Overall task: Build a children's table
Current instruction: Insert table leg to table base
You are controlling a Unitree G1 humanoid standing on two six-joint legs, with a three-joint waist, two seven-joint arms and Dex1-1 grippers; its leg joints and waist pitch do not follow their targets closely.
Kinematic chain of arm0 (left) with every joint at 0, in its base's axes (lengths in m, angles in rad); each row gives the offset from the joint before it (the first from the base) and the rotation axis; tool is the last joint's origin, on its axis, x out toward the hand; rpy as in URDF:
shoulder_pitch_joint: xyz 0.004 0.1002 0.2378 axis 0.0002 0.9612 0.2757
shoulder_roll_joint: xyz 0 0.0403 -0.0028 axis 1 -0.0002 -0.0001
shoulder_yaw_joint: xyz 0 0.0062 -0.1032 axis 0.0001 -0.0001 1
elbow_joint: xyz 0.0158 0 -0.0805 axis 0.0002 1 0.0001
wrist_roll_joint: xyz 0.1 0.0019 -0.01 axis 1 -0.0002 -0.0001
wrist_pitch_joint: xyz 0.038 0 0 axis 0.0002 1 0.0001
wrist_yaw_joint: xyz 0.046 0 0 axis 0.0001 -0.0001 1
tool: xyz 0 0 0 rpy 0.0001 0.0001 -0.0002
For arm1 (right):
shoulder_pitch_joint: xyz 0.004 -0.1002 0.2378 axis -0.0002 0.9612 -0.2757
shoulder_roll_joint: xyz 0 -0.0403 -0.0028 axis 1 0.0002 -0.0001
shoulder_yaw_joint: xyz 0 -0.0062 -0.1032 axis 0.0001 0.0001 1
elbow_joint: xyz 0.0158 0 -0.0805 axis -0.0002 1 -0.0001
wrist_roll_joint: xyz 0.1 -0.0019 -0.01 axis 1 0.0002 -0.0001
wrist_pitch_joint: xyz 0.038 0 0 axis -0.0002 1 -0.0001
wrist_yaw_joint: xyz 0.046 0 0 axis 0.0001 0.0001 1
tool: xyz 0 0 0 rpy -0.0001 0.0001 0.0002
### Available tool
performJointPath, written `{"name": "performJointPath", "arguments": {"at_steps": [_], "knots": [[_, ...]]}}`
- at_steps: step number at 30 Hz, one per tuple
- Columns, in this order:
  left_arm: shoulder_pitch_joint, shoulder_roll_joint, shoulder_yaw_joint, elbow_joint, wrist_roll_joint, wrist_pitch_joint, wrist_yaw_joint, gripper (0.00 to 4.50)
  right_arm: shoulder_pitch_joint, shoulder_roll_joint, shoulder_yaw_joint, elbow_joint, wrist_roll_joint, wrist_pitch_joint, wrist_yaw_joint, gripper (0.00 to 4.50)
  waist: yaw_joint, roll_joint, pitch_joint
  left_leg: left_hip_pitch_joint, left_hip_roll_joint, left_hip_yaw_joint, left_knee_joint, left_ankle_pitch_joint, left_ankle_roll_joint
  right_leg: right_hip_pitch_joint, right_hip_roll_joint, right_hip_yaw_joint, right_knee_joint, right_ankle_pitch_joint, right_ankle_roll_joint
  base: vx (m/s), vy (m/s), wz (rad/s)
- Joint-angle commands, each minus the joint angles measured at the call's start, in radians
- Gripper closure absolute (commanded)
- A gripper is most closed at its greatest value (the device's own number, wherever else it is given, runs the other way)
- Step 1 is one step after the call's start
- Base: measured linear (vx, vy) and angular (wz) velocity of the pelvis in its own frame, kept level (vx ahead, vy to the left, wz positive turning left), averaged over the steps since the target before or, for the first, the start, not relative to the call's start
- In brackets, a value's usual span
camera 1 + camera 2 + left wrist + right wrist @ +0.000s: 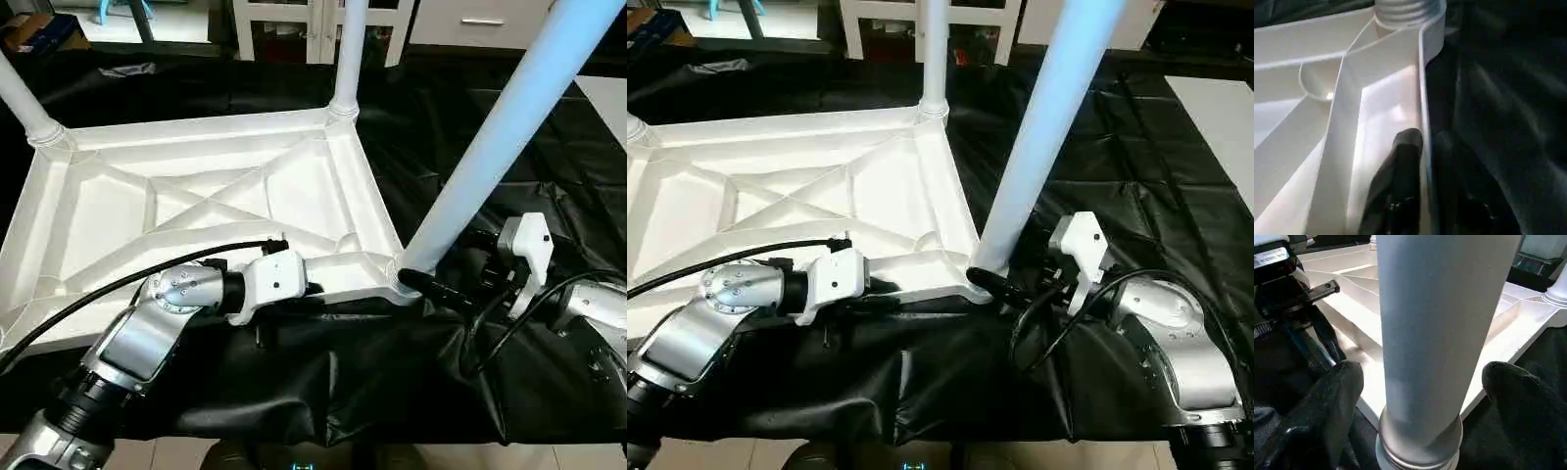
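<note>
The children's table lies upside down: its white tabletop [196, 211] shows X-ribs, and white tube legs stand in the far-left [24, 103], far [348, 59] and near-right [490, 147] corner sockets. My left gripper [1427, 139] is at the near rim [1422, 98], shut on that thin wall with one finger inside it and one outside. My right gripper [1422, 382] is open at the foot of the near-right leg [1440, 323]. Its fingers [1332, 396] flank the tube just above the socket, with a gap on each side.
Black cloth [470, 127] covers the work table and hangs in folds over its front edge. White furniture [313, 29] stands behind the table. A pale sheet [1215, 127] lies at the far right. A black cable [98, 294] runs along my left forearm.
</note>
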Motion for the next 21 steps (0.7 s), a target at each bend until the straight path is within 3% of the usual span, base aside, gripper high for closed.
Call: {"name": "performJointPath", "arguments": {"at_steps": [1,10,21], "knots": [[0.003,-0.012,-0.033,-0.002,-0.003,0.013,-0.009,3.55,0.001,-0.002,0.008,-0.001,-0.01,-0.002,0.011,0.18,-0.005,0.003,-0.066,0.005,0.007,0.014,-0.062,-0.091,0.129,0.068,-0.018,0.03,-0.05,-0.068,-0.283,0.0,0.0,0.0],[-0.009,-0.003,-0.033,0.049,0.04,-0.015,0.009,3.55,0.005,-0.003,0.006,-0.006,-0.011,-0.002,0.01,0.18,-0.006,0.004,-0.063,0.004,0.007,0.013,-0.063,-0.1,0.13,0.068,-0.018,0.03,-0.054,-0.107,-0.268,0.0,0.0,0.0],[-0.004,0.033,-0.015,0.065,0.041,-0.003,-0.005,3.55,0.005,-0.003,0.008,-0.004,-0.011,-0.005,0.012,0.18,-0.009,0.002,-0.064,0.003,0.006,0.011,-0.065,-0.123,0.107,0.067,-0.02,0.031,-0.058,-0.167,-0.246,0.0,0.0,0.0]]}}
